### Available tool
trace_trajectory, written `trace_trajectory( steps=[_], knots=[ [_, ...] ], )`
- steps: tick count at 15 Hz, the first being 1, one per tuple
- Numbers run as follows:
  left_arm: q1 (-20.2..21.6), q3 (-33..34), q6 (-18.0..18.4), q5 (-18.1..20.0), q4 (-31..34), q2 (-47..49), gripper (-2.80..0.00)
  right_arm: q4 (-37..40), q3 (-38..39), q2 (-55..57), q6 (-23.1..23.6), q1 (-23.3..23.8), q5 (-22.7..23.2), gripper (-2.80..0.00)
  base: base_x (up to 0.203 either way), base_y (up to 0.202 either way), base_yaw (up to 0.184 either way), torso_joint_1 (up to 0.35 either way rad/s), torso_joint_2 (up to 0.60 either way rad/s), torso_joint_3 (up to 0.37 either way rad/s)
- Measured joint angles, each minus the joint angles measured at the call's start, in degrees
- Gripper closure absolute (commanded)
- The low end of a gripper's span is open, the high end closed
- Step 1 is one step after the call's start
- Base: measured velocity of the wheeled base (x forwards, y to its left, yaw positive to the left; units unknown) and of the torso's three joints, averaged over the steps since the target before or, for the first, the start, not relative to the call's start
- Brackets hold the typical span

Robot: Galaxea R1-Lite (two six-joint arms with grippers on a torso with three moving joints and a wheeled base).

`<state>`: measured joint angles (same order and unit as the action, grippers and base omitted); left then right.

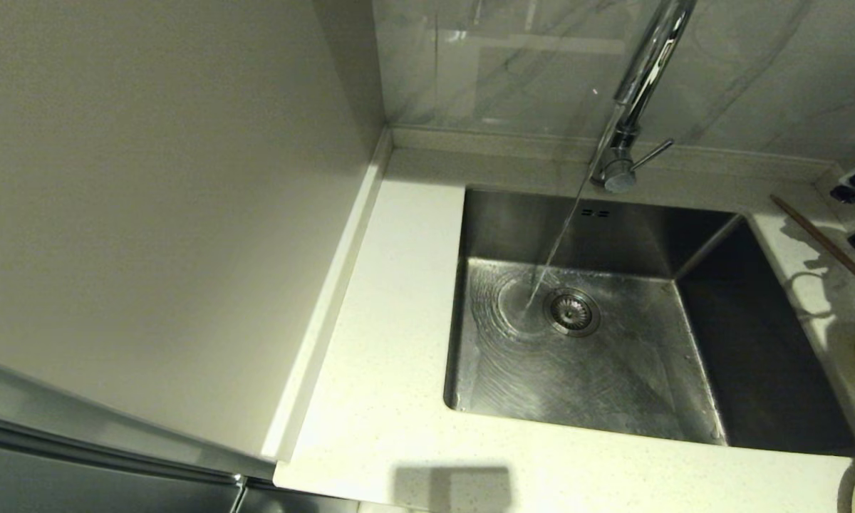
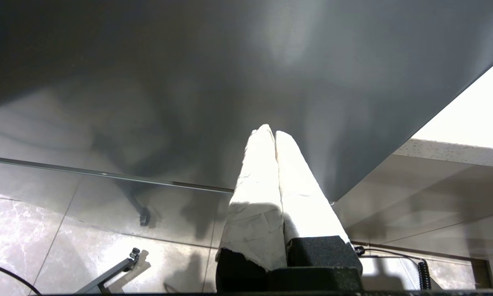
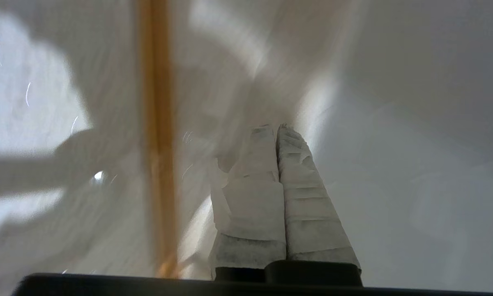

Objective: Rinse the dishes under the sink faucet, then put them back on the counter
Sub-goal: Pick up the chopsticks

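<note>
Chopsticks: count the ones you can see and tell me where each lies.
1 for sure: a brown chopstick lies on the counter right of the sink, and also shows in the right wrist view. A second may lie hidden alongside.

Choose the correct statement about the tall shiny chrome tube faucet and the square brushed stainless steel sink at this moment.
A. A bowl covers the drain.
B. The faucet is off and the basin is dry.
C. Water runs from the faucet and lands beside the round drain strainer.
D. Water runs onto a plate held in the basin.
C: in the head view a thin stream falls from the faucet into the sink, spreading ripples just beside the drain strainer; no dish is in the basin.
</note>
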<state>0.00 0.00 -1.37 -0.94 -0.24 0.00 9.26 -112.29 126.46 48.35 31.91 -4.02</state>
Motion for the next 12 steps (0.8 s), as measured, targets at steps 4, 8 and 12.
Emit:
trace_trajectory(
  steps=[4,8,12],
  knots=[
    [0.0,0.0,0.0,0.0,0.0,0.0,0.0,3.2,-1.0,1.5,-2.5,-0.2,0.9,0.0,0.0,0.0,0.0,0.0,0.0,0.0],
    [0.0,0.0,0.0,0.0,0.0,0.0,0.0,3.2,-1.0,2.0,-2.7,-0.3,2.1,0.0,0.0,0.0,0.0,0.0,0.0,0.0],
    [0.0,0.0,0.0,0.0,0.0,0.0,0.0,5.6,0.2,1.3,-2.5,-0.2,4.5,0.0,0.0,0.0,0.0,0.0,0.0,0.0]
  ],
)
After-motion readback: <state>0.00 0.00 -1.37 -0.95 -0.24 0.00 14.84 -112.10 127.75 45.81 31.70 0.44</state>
